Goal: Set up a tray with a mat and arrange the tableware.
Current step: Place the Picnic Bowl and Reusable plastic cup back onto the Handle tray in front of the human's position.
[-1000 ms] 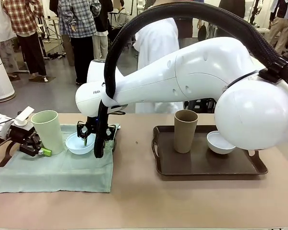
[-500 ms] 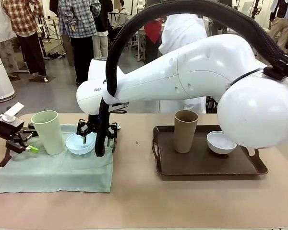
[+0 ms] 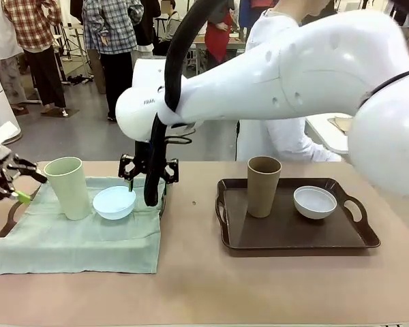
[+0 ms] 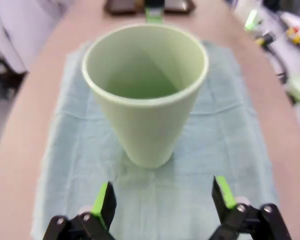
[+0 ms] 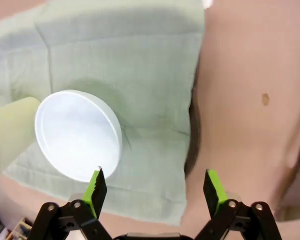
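Observation:
A pale green cup (image 3: 68,187) and a light blue bowl (image 3: 114,202) stand on the green mat (image 3: 75,238), which lies over a tray on the left. My right gripper (image 3: 147,178) hangs open just above and behind the bowl. In the right wrist view the bowl (image 5: 77,135) lies left of my open gripper (image 5: 155,187), clear of both fingers. My left gripper (image 3: 10,178) is open at the far left, apart from the cup. The left wrist view has the cup (image 4: 147,95) upright ahead of the open gripper (image 4: 164,200). A brown cup (image 3: 264,185) and a whitish bowl (image 3: 315,201) stand on the brown tray (image 3: 293,238).
A person in white (image 3: 279,129) stands at the far side of the table. My right arm's big white links span the upper picture. Bare table (image 3: 191,225) lies between the mat and the brown tray, and along the front edge. Dark tray handles show at the mat's sides.
My right gripper has opened, let go of the light blue bowl and risen. My left gripper has drawn back to the left, away from the green cup.

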You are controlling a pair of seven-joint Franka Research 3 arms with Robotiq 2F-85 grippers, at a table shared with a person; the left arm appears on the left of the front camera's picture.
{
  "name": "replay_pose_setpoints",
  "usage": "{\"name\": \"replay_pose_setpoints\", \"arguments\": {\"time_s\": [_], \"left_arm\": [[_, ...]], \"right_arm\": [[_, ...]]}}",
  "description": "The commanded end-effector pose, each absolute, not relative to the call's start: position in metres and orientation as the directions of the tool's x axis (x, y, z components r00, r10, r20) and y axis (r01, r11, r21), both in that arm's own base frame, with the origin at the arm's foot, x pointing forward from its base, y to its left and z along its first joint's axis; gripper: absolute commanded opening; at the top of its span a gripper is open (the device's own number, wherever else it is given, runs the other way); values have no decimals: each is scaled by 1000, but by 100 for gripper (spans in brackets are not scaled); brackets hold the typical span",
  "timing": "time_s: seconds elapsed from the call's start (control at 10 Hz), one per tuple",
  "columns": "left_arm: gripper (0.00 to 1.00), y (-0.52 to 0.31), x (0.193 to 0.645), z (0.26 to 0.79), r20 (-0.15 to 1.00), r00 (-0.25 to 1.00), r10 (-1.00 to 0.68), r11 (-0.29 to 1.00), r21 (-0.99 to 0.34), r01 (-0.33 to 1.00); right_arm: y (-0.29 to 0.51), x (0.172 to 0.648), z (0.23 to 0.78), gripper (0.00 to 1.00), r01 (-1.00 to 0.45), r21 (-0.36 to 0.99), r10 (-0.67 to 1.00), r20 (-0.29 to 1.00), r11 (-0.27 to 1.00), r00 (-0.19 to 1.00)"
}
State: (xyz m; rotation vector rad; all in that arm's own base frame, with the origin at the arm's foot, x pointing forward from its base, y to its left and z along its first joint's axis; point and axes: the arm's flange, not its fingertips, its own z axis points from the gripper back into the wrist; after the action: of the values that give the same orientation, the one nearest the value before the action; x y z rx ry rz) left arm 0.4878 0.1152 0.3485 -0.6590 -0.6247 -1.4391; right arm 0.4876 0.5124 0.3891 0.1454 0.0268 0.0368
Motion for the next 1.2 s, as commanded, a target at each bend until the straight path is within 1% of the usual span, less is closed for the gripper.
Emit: {"name": "replay_pose_setpoints", "arguments": {"time_s": [0.0, 0.2, 0.3, 0.4, 0.5, 0.6, 0.8, 0.9, 1.0, 1.1], "left_arm": [[100, 89, 461, 393, 585, 127, -801, 154, -3, 988], [100, 64, 446, 435, 427, 199, -882, 247, 59, 967], [100, 46, 440, 454, 364, 231, -902, 286, 106, 952], [100, 25, 435, 476, 358, 249, -900, 306, 111, 945], [100, -1, 430, 489, 320, 326, -890, 390, 159, 907], [100, -26, 429, 493, 259, 440, -860, 491, 188, 850], [100, -71, 432, 495, 248, 535, -808, 579, 162, 799], [100, -85, 434, 492, 251, 574, -780, 614, 126, 779], [100, -94, 440, 492, 261, 610, -748, 651, 111, 750], [100, -97, 445, 495, 300, 644, -703, 694, 94, 714]], "right_arm": [[487, 470, 402, 100, 30, 115, -28, -25, 993, 999], [463, 460, 429, 100, 68, 83, -64, -44, 994, 997], [452, 455, 444, 100, 82, 86, -80, -26, 993, 996], [441, 451, 458, 100, 95, 102, -95, -10, 990, 995], [431, 445, 470, 100, 105, 112, -106, -2, 988, 994], [425, 442, 477, 100, 115, 117, -115, -2, 986, 993], [420, 444, 479, 100, 128, 126, -130, 4, 984, 992], [419, 447, 476, 100, 130, 129, -130, -4, 983, 991], [420, 453, 473, 100, 130, 128, -129, -16, 983, 991], [420, 457, 471, 100, 131, 125, -129, -25, 983, 991]]}}
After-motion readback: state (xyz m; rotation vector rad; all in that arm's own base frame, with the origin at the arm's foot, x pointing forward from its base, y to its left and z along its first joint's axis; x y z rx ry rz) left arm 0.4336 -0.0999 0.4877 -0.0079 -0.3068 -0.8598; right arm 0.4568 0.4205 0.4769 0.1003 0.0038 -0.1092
